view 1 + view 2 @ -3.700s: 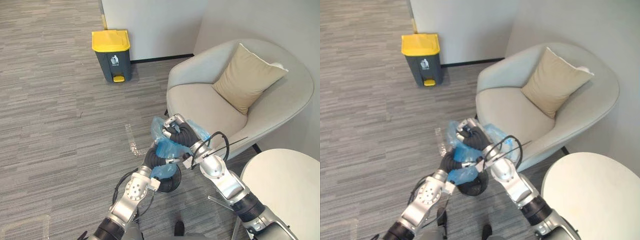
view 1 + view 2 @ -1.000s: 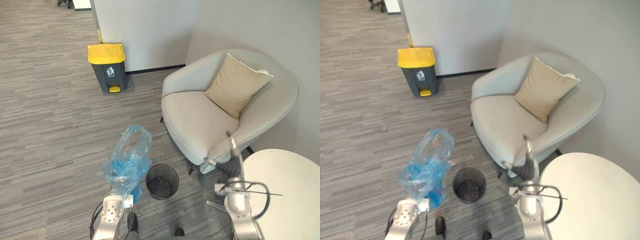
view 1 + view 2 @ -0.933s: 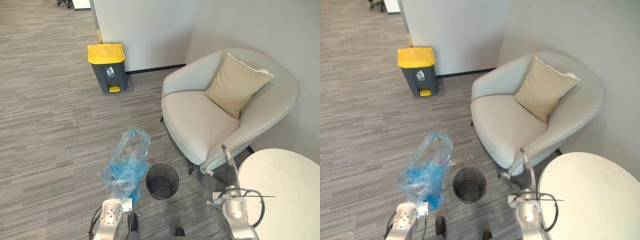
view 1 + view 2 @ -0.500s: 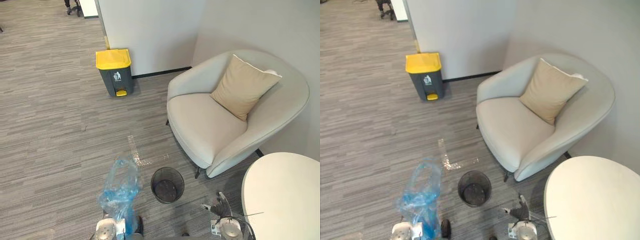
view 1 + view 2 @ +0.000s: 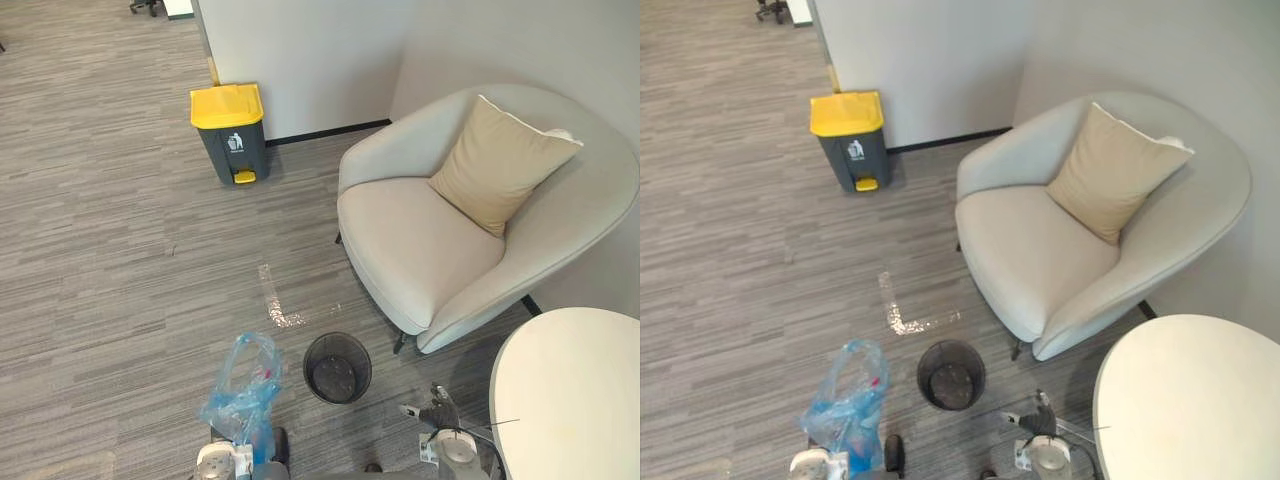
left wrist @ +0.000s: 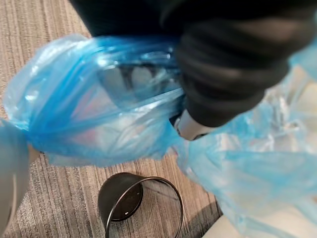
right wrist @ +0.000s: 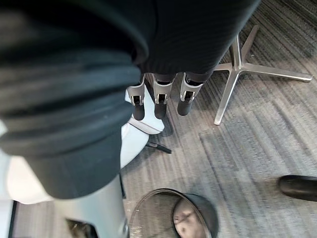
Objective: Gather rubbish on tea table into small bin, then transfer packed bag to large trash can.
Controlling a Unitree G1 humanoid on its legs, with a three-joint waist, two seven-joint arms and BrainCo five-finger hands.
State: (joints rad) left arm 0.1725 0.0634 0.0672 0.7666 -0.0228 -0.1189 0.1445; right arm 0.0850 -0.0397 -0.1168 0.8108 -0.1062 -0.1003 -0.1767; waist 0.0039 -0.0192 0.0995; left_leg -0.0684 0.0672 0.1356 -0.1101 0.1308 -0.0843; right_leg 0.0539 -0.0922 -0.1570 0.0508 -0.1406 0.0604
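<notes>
The left robot hand (image 6: 223, 74) is clenched on the gathered neck of the blue plastic bag (image 5: 243, 395), which hangs off the carpeted floor (image 5: 120, 280) just beside the small black mesh bin (image 5: 337, 367). Something red and something pale show through the plastic. The right robot hand (image 7: 159, 101) hangs released, fingers straight, near the round white desk (image 5: 570, 400). A grey trash can with a closed yellow lid (image 5: 228, 130) stands by the wall, well apart. A pale armchair (image 5: 420, 240) holds a tan cushion (image 5: 500, 165).

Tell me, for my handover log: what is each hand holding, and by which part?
The left hand grips the blue bag by bunched plastic; the right hand holds nothing.
</notes>
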